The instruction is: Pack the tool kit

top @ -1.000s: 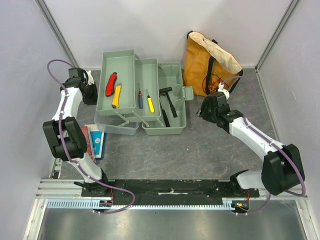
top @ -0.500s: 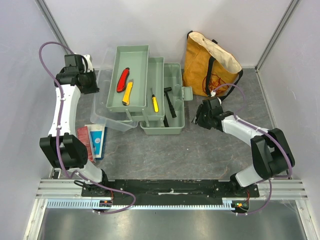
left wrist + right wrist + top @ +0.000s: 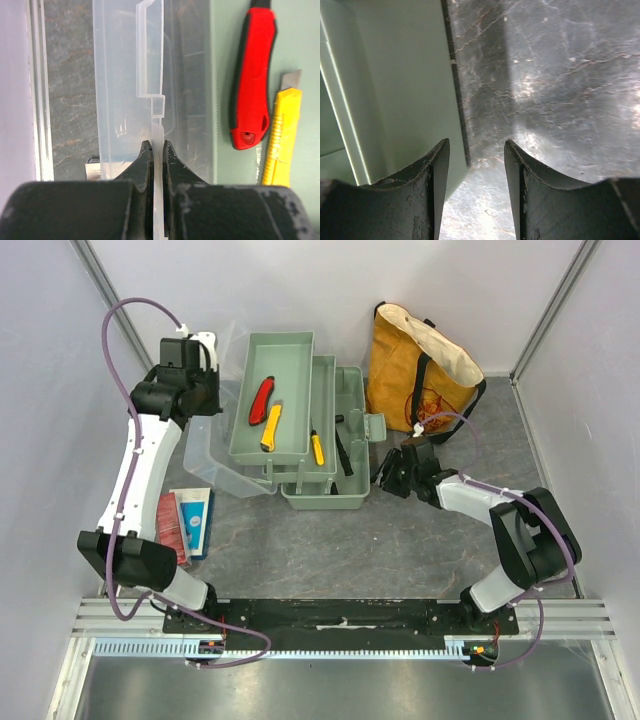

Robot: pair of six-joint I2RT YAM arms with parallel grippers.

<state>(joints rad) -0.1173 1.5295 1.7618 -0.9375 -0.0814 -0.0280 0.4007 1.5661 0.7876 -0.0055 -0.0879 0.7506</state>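
pinching 1 lid: l fingers; r fingers apart, empty, by 1 toolbox, 2 trays

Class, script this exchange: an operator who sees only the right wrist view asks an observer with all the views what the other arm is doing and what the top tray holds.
Operator: What is the left gripper doing?
Observer: It is shut on the edge of the clear lid.
Operator: And what is in the top tray?
Observer: A red knife and a yellow knife lie side by side in it.
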